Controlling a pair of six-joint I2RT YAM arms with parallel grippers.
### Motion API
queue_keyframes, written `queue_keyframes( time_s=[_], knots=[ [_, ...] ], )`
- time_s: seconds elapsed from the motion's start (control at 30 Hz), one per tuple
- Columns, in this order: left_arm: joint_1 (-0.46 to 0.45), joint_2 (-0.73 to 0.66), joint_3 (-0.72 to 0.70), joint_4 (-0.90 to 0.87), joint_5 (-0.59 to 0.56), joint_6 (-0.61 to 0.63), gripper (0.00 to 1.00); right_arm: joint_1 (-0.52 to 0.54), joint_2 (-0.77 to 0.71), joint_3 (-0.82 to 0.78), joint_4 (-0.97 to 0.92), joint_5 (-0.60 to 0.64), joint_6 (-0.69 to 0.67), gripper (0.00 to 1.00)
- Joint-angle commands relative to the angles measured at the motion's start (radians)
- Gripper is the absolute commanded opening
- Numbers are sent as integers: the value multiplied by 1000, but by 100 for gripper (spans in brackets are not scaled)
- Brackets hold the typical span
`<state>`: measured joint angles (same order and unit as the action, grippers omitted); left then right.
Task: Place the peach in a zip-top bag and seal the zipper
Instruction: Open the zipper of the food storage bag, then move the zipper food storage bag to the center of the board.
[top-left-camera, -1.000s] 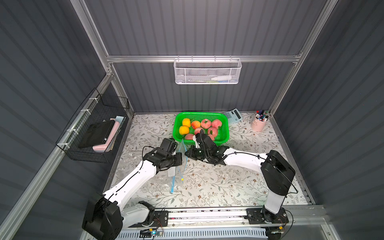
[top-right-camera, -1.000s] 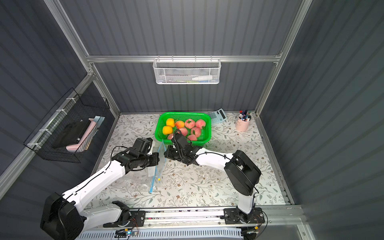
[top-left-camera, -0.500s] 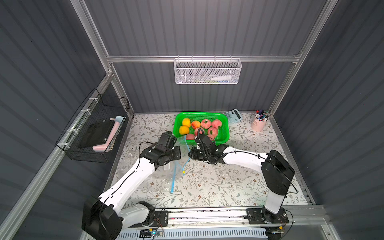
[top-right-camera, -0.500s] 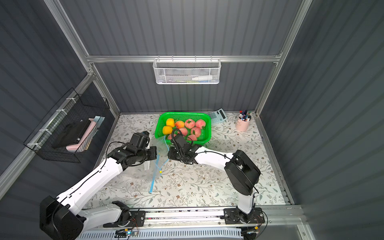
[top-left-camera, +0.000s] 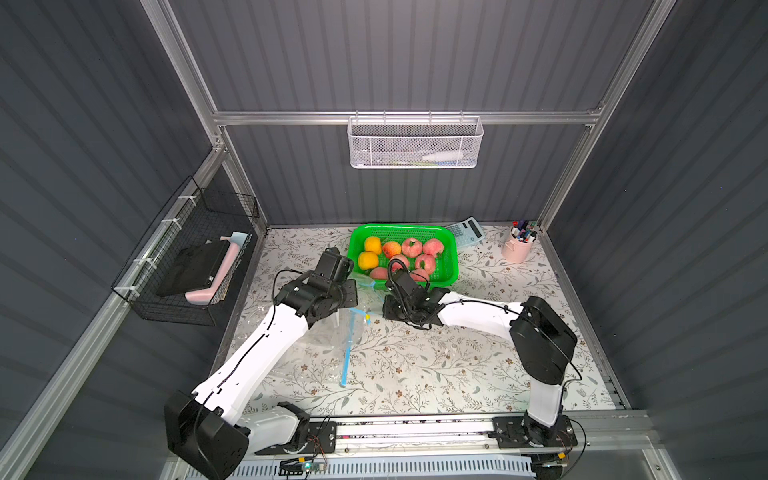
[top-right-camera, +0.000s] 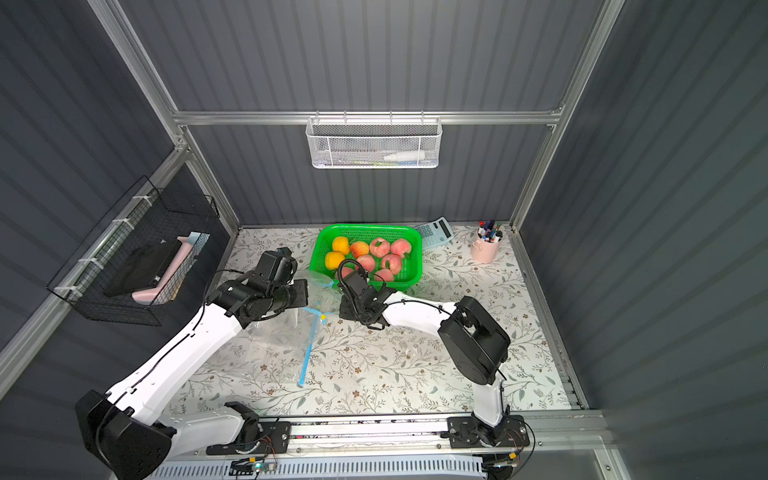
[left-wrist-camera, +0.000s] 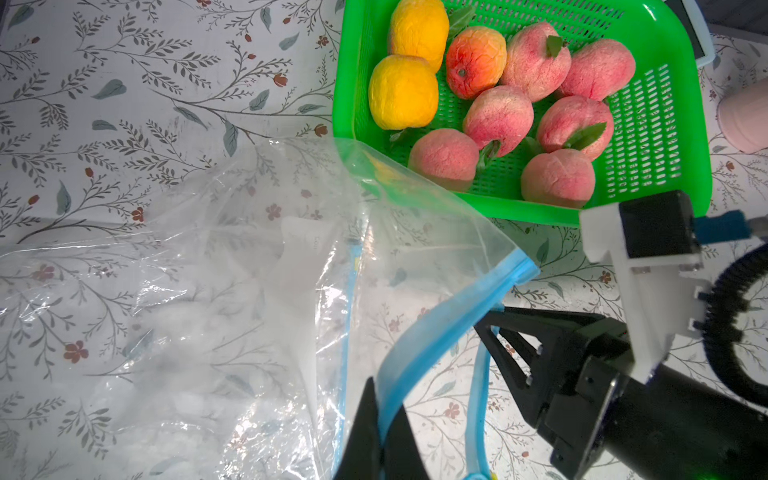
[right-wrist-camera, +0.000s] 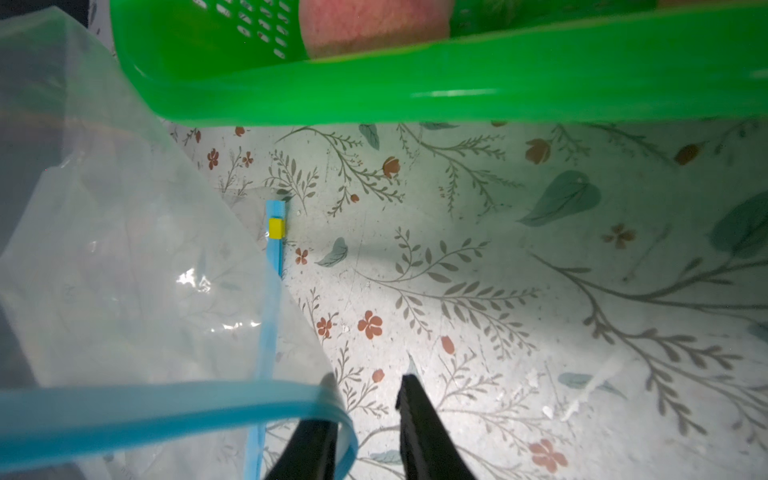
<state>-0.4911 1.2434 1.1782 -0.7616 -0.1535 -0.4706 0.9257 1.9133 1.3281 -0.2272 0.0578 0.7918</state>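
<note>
Right gripper (right-wrist-camera: 365, 386) has just let go. Its jaws were pinched together a sec ago and now they stand apart, with bare table (right-wrist-camera: 457, 270) showing between them. The blue zip strip (right-wrist-camera: 166, 399) is still draped round one finger (hooked, not gripped, as far as the right wrist view shows).

Your left gripper (left-wrist-camera: 384, 415) hasn't budged on its grip. It's clamped tight on the upper lip of that strip and has risen, while the two wrists that met at the bag mouth are still close together in both top views.

The zip-top bag (top-left-camera: 328, 332) hangs from your left gripper in front of the green basket (top-left-camera: 399, 227), its upper lip raised well above the table. The mouth is slack and partly gaping, and the yellow slider (right-wrist-camera: 276, 228) sits at the strip's far end.

Peaches (left-wrist-camera: 444, 158) are all still in the basket and nothing's in the bag yet.

My read: mouth-holding is now the left's job alone, which frees your right for the fruit. Clear that finger of the strip first or you'll prob drag the lip along. The nearest peach sits just behind the basket's front wall.
</note>
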Motion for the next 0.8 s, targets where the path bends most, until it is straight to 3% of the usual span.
queue_keyframes(
  time_s=[0.0,0.13,0.3,0.5,0.77],
  knots=[
    [-3,28,30,20,25,4,0,-1,44,58,-79,52,-9,30],
    [-3,72,28,40,38,0,0,-1,10,91,-33,-12,-86,36],
    [-1,113,26,61,8,7,0,-10,-89,97,25,-46,-193,53],
    [18,161,40,82,1,31,0,-54,-188,29,66,141,-268,70],
    [43,189,55,116,30,59,0,-256,-117,34,11,72,-261,71]
  ],
)
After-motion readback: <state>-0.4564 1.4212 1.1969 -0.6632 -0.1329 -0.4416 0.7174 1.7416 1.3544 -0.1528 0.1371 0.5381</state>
